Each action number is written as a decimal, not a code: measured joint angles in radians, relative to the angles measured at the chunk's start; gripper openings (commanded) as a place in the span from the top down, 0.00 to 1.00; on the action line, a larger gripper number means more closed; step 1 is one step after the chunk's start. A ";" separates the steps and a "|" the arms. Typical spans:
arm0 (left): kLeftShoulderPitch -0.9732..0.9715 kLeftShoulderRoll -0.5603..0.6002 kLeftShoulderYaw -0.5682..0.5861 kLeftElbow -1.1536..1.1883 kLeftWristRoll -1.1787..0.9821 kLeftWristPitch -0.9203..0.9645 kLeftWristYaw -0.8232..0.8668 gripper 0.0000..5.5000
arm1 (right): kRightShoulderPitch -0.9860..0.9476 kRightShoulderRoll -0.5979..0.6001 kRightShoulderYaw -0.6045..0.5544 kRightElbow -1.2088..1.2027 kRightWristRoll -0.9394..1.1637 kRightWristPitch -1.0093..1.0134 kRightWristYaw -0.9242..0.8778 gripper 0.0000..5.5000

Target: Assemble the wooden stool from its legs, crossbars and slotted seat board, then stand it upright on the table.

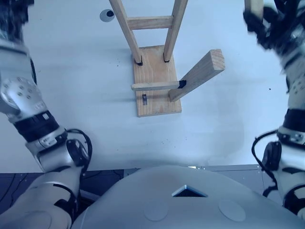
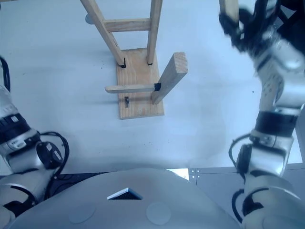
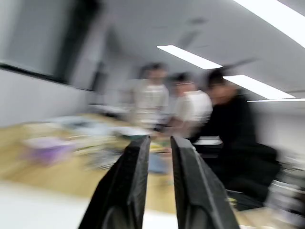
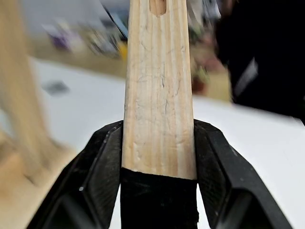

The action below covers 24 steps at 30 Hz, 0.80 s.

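The slotted seat board [image 1: 159, 102] lies flat at the table's middle. Two legs [image 1: 127, 31] stand in its far end, joined by a crossbar [image 1: 150, 22]. A third leg [image 1: 200, 72] leans out to the right from the board's near half, with a second crossbar [image 1: 153, 86] stuck into it and pointing left. My right gripper [image 4: 158, 128] is shut on a fourth wooden leg [image 4: 159, 81], held raised at the far right [image 2: 229, 9]. My left gripper [image 3: 159, 140] is lifted at the far left, facing the room, opening with nothing between its fingers.
A small round dark disc [image 1: 107, 15] is set in the white table [image 1: 71, 109] to the far left of the stool. The table's front edge [image 1: 157, 167] runs close to me. Bare table lies on both sides of the board.
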 measured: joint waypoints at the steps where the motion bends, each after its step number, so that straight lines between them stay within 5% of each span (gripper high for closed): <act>1: -0.062 0.012 -0.028 -0.020 -0.056 0.052 -0.043 0.75 | -0.057 0.006 0.013 -0.023 0.040 -0.006 0.039 0.63; 9: -0.250 0.030 -0.204 -0.047 -0.265 0.283 -0.317 0.53 | -0.283 -0.003 0.057 0.015 0.320 0.158 0.395 0.63; 17: -0.227 0.056 -0.171 -0.068 -0.375 0.356 -0.386 0.36 | -0.307 -0.006 0.093 0.061 0.379 0.225 0.605 0.63; 24: -0.206 0.025 -0.171 -0.085 -0.456 0.384 -0.368 0.34 | -0.299 -0.002 0.167 0.052 0.353 0.221 0.668 0.63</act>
